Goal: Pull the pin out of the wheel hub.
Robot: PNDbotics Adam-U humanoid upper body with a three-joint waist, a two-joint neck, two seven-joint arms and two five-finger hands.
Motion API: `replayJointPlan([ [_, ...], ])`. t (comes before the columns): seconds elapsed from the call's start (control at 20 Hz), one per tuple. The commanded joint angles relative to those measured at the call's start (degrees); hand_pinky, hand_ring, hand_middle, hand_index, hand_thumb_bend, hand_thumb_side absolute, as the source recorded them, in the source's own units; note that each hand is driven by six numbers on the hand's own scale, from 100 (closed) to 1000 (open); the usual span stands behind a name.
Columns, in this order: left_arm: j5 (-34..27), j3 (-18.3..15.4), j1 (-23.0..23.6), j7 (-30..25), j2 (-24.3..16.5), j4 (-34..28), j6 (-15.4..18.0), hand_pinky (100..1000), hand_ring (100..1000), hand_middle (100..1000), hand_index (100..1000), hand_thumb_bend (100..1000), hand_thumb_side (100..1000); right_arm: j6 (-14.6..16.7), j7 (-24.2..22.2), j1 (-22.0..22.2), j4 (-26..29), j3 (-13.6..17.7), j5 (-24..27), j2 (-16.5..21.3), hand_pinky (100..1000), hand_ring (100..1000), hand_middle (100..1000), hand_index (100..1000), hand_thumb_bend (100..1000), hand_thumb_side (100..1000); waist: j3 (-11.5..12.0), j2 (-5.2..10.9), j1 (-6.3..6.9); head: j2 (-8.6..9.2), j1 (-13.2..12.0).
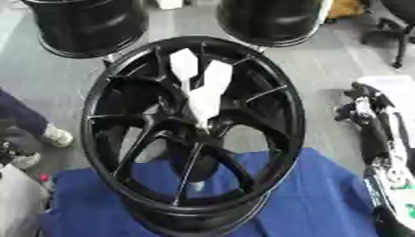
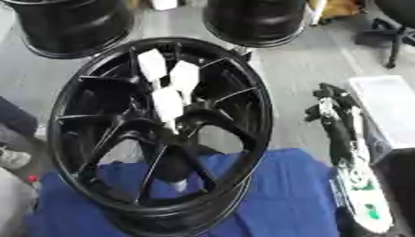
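Observation:
A black multi-spoke wheel point(image 1: 194, 129) stands tilted on a blue cloth point(image 1: 324, 199), its face toward me. At its hub sits a white piece point(image 1: 203, 92), the pin as far as I can tell. It has a narrow lower end at the hub centre and two broad white lobes fanning upward over the spokes. My right hand point(image 2: 328, 104) is black, on a black-and-white forearm. It hangs to the right of the wheel, well apart from the rim and the white piece. My left hand shows in neither view.
Two more black wheels point(image 1: 85, 25) point(image 1: 272, 21) stand on the grey floor behind. A white box point(image 2: 389, 109) lies right of my arm, and a black office chair point(image 1: 393, 28) is at the far right. A person's white shoe point(image 1: 57, 136) is beside the wheel's left rim.

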State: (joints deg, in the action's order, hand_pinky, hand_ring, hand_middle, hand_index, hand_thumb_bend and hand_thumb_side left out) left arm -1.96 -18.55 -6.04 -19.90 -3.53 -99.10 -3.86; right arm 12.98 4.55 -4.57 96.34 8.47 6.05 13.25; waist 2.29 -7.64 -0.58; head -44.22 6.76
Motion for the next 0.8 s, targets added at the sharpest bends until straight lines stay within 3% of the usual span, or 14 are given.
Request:
replayJointPlan([
  [0.05, 0.18, 0.0, -0.33, -0.13, -1.6, -1.27, -0.31, 573, 426, 568, 764, 107, 1000, -0.1, -2.65, -1.32, 4.55, -0.12, -2.78, 5.62, 413, 505, 716, 820, 100, 443, 0.16, 1.37, -0.88, 0.1, -0.04],
  [0.25, 0.76, 0.01, -0.15, -0.17, -2.54, -1.27, -0.91, 573, 426, 568, 764, 108, 1000, -0.65, -6.38, -4.71, 7.8, -3.6, -6.52, 11.7, 392, 466, 769, 873, 100, 431, 0.15, 1.94, -2.48, 0.1, -0.93],
  [0.45, 0.99, 0.1, -0.05, -0.32, -2.94, -1.36, -1.14, 573, 426, 568, 764, 108, 1000, 0.0, -10.16, -9.03, 6.39, -7.47, -10.29, 17.83, 402, 467, 800, 896, 100, 435, 0.22, 2.35, -3.06, 0.1, -0.94],
  [0.8, 1.03, 0.92, 0.29, -1.17, -3.45, -1.17, -0.92, 573, 427, 569, 764, 106, 1000, 6.12, -16.81, -19.07, 1.45, -17.23, -16.94, 28.64, 408, 462, 821, 917, 100, 473, 1.51, 2.91, -3.47, 0.1, 1.44],
])
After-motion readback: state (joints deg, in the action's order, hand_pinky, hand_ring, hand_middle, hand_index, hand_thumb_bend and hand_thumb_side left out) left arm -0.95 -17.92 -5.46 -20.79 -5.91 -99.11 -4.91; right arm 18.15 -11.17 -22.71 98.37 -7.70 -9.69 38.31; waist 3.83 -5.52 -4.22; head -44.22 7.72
